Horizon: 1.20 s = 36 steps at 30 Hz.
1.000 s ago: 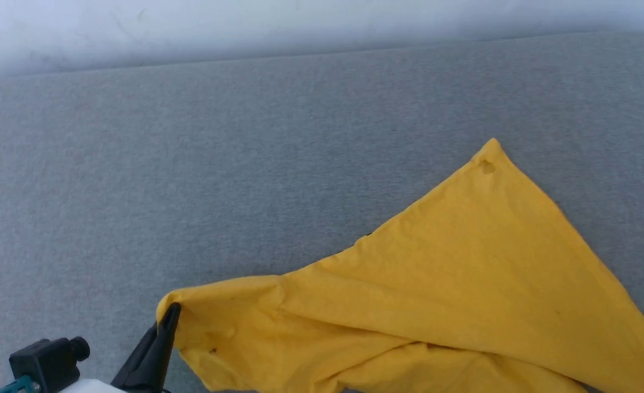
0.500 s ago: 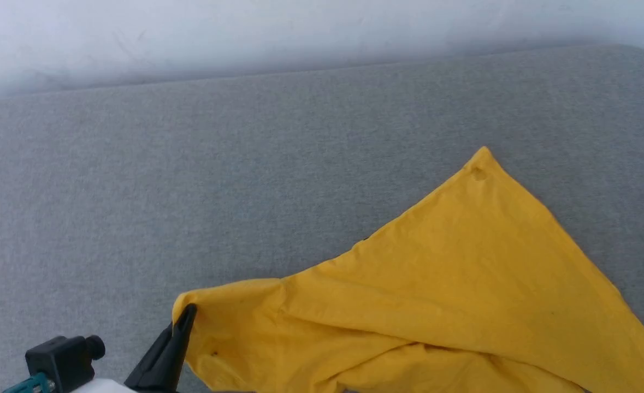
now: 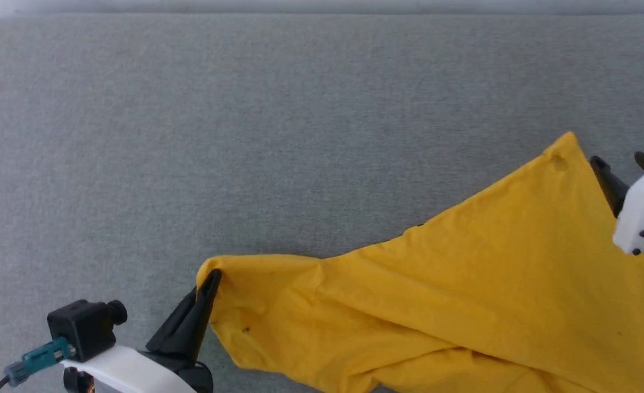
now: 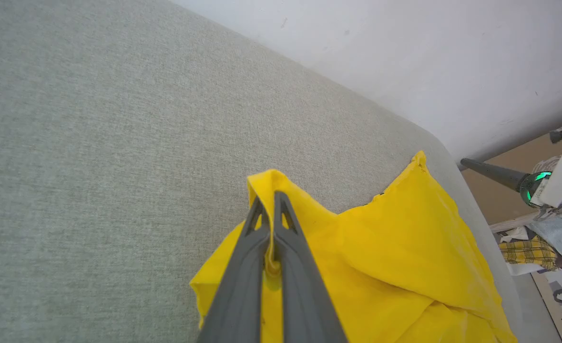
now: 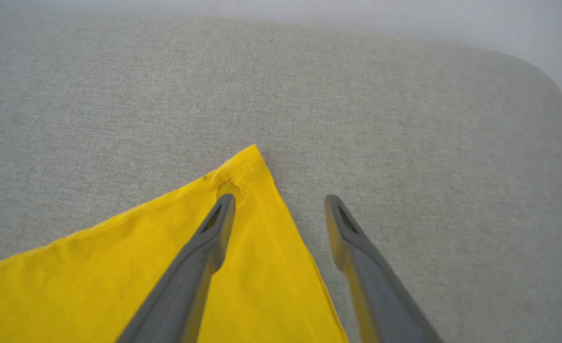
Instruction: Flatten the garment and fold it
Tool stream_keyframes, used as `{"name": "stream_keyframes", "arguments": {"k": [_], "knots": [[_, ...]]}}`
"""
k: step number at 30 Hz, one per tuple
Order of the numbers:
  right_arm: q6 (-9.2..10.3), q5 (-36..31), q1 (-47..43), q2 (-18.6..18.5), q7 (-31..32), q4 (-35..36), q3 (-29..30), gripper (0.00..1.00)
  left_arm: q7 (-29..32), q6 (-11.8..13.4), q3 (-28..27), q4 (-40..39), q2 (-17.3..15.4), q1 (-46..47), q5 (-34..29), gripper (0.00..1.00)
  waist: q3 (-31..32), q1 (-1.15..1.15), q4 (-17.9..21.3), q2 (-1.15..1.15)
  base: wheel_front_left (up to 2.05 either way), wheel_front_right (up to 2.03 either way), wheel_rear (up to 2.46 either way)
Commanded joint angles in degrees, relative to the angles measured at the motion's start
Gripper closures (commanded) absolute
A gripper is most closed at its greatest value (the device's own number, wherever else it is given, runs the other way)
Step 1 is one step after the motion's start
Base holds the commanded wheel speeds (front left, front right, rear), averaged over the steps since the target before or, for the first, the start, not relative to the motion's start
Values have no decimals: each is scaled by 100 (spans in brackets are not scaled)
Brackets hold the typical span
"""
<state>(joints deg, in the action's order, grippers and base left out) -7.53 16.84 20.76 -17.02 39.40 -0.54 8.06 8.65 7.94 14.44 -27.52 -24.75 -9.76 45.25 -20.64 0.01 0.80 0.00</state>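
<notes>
The yellow garment [image 3: 464, 289] lies plain side up on the grey cushion [image 3: 245, 136], spreading from the lower middle to the right edge of the head view. My left gripper [image 3: 212, 275] is shut on the garment's [image 4: 404, 247] left corner, cloth pinched between its fingers [image 4: 242, 286]. A far corner with a small hole [image 5: 233, 183] points up and right. My right gripper [image 3: 622, 161] hangs open just right of that corner; in the right wrist view its left finger [image 5: 204, 247] is over the cloth [image 5: 118, 267] and its right finger [image 5: 357, 252] over bare cushion. The printed front is hidden.
The grey cushion's far edge meets a white wall [image 4: 404, 57]. Beyond the cushion's rounded right corner [image 5: 538, 81] are cables and a checked cloth [image 4: 528, 250] on the floor.
The head view has shifted, and the right gripper has moved into sight beside the far corner. The left gripper stays shut on the left corner, which sits a little further right and up.
</notes>
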Motion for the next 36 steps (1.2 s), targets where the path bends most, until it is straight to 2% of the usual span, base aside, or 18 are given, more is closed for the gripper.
{"name": "stream_keyframes", "arguments": {"k": [1,7,17,18,19,23,26,31,36], "knots": [[4,-39,87,-36,27,-46,-31,0,23,-52,10,15,25,92,-72,100,-334,-1,-334,0,0,0,0],[4,-172,396,-240,191,-546,-199,0,21,-123,120,118,75,279,-97,100,-497,-1,-561,0,0,0,0],[4,-83,420,-530,567,-847,-248,0,-35,-182,195,223,149,387,-68,100,-628,-1,-724,0,0,0,0],[4,-55,404,-520,682,-880,-241,54,-39,-180,188,223,147,388,-64,100,-638,-1,-725,0,0,0,0],[4,-12,392,-512,817,-903,-257,100,-42,-178,179,222,144,390,-61,100,-647,-1,-723,0,0,0,0],[4,122,382,-540,1145,-797,-327,100,-56,-159,127,213,121,382,-44,100,-606,-1,-675,0,0,0,0],[4,41,426,-465,969,-685,-206,100,-111,-141,63,238,118,398,-46,100,-462,-1,-608,0,0,0,0],[4,-41,451,-157,273,-540,101,100,-313,-24,-87,412,143,651,-249,100,-33,-1,-472,0,0,0,0],[4,-85,446,178,-435,-327,269,100,-445,276,-222,752,163,1252,-675,100,527,-1,-261,0,0,0,0]]}}
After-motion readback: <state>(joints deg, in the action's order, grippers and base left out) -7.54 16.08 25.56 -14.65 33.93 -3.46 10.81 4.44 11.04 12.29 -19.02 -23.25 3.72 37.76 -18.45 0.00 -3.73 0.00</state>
